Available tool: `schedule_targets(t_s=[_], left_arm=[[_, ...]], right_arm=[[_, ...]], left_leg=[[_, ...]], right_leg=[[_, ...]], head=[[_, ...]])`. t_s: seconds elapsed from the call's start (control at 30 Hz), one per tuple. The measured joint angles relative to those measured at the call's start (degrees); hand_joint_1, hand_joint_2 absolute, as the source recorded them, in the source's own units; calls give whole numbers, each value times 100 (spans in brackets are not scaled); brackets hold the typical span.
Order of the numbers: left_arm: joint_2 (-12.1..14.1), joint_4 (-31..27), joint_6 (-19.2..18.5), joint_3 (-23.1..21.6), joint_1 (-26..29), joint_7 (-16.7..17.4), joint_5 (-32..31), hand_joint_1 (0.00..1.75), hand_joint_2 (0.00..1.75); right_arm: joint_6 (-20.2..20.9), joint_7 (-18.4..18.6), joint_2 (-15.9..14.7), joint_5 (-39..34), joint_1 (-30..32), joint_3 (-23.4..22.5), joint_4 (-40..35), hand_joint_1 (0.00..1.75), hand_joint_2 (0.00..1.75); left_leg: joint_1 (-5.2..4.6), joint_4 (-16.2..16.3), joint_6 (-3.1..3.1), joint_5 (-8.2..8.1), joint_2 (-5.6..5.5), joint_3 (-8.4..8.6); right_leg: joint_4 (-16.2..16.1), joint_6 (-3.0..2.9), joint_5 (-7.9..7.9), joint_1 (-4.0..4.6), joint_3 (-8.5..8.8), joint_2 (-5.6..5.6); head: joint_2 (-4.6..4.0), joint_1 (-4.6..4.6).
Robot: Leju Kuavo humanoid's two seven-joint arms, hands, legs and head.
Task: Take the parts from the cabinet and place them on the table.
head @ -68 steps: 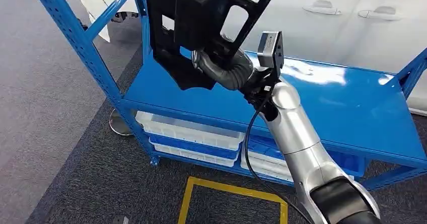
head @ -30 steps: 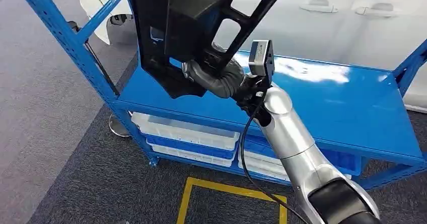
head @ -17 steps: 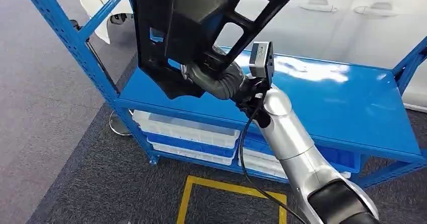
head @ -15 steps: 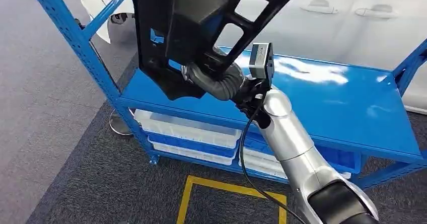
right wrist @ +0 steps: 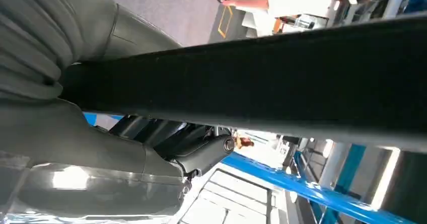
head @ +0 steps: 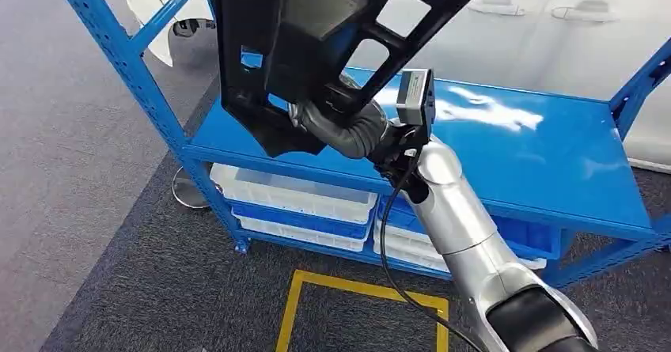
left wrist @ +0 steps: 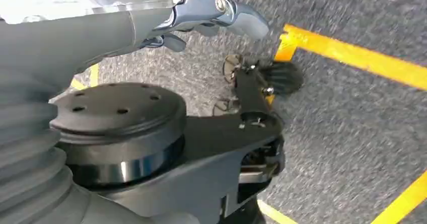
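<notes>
Right hand (head: 328, 123) grips large black plastic frame panel (head: 316, 35), fingers wrapped round a bar. Panel hangs above the blue metal shelf (head: 506, 154), probably raised to clear the uprights. Left hand (left wrist: 211, 17): nothing held.

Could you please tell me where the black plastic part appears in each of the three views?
Head view: the black plastic part fills the upper centre, gripped from below by the right hand.
Right wrist view: it is the broad dark bar crossing the picture beside the hand's ribbed cover.
Left wrist view: not in it.
Shared landmark: the blue rack, whose blue beam shows behind the bar.
</notes>
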Motion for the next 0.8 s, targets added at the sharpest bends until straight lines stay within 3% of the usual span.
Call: schedule_targets(t_s=[0.03, 0.07, 0.13, 0.17, 0.2, 0.23, 0.33, 0.37, 0.47, 0.5, 0.53, 0.57, 0.63, 0.67, 0.7, 0.73, 0.77, 0.8], left_arm=[[2, 0, 0, -2, -1, 9, -7, 0, 175], [0, 0, 2, -6, -2, 20, -15, 0, 175], [0, 0, 2, -9, -1, 31, -26, 0, 175], [0, 0, 2, -11, -1, 31, -41, 0, 175], [0, 0, 2, -13, -2, 35, -57, 0, 175], [0, 0, 2, -15, -2, 35, -68, 0, 175], [0, 0, 2, -26, -20, 35, -72, 0, 175], [0, 0, 4, -31, -41, 35, -72, 0, 175], [0, 0, 4, -44, -44, 48, -59, 0, 175], [-2, 0, 4, -44, -42, 46, -46, 0, 175], [-7, 2, 4, -44, -49, 46, -18, 0, 175], [-9, 2, 4, -44, -53, 46, -13, 0, 175], [-9, 2, 4, -44, -59, 46, 0, 0, 175], [-9, 2, 4, -44, -54, 46, 7, 0, 175], [-9, 2, 4, -44, -51, 46, 26, 0, 175], [-11, 2, 2, -42, -48, 46, 33, 0, 175], [-11, 2, 0, -42, -47, 46, 39, 0, 175], [-11, 2, -2, -42, -48, 46, 39, 0, 175]], right_arm=[[0, 2, 0, 0, -1, 2, -11, 175, 175], [-2, 2, 0, 2, -3, 2, -28, 175, 175], [-4, 9, 0, 2, 0, 2, -35, 175, 175], [-4, 22, 0, 13, 7, 2, -35, 175, 175], [-4, 31, 0, 20, 15, 2, -33, 175, 175], [-4, 31, 0, 24, 18, 2, -35, 175, 175], [-4, 31, 0, 31, 11, 2, -72, 175, 175], [-4, 31, 0, 31, 10, 0, -92, 175, 175], [-7, 33, 0, 37, 14, 2, -98, 175, 175], [-13, 35, -2, 39, 14, 0, -100, 175, 175], [-15, 35, -2, 39, 11, 0, -103, 175, 175], [-15, 35, -2, 42, 6, 0, -109, 175, 175], [-15, 42, -4, 44, 19, 0, -107, 175, 175], [-15, 48, -7, 46, 33, 0, -107, 175, 175], [-17, 50, -7, 46, 42, 0, -107, 175, 175], [-17, 54, -9, 48, 46, 0, -107, 175, 175], [-15, 57, -9, 50, 45, 0, -107, 175, 175], [-15, 57, -7, 50, 39, 0, -107, 175, 175]], left_leg=[[19, 66, -29, -122, -3, -45], [28, 334, -76, -380, -2, -137], [77, 1206, -148, -884, 2, -441], [88, 1622, -169, -1066, 2, -576], [94, 1787, -178, -1108, 2, -596], [98, 1630, -177, -1014, 2, -461], [94, 89, -107, -470, 1, 528], [66, -112, -74, -560, -7, 609], [12, -89, 24, -446, -20, 534], [21, -140, 73, -380, -17, 505], [71, -192, 118, -301, 16, 509], [63, -211, 178, -243, 21, 455], [50, -205, 208, -167, 32, 331], [37, -198, 216, -123, 35, 267], [30, -186, 216, -89, 35, 207], [25, -167, 213, -59, 35, 149], [24, -138, 204, -34, 33, 89], [24, -104, 190, -18, 28, 44]], right_leg=[[-29, -31, 47, -23, -5, -21], [-42, -57, 85, -31, -34, -28], [-35, -65, 135, -27, -108, -31], [-28, -63, 163, -25, -155, -33], [-15, -56, 191, -26, -199, -33], [-9, -47, 216, -26, -237, -32], [-5, 3, 283, -27, -282, -20], [-11, 44, 313, -8, -297, -22], [-50, 164, 409, -32, -311, -27], [-74, 206, 453, -19, -320, -22], [-49, 222, 382, -43, -351, -25], [151, 228, 130, -31, -459, -24], [1065, 260, -482, -40, -790, -23], [1525, 276, -687, -39, -935, -23], [1771, 283, -744, -38, -978, -23], [1736, 283, -676, -37, -894, -23], [1421, 272, -501, -36, -639, -23], [903, 254, -312, -34, -292, -24]], head=[[0, -7], [0, -37], [0, -37], [0, -37], [0, -39], [0, -39], [0, -39], [0, -37], [0, -31], [0, -35], [0, -28], [0, -28], [0, -20], [0, -24], [0, -22], [0, -22], [0, -24], [0, -22]])
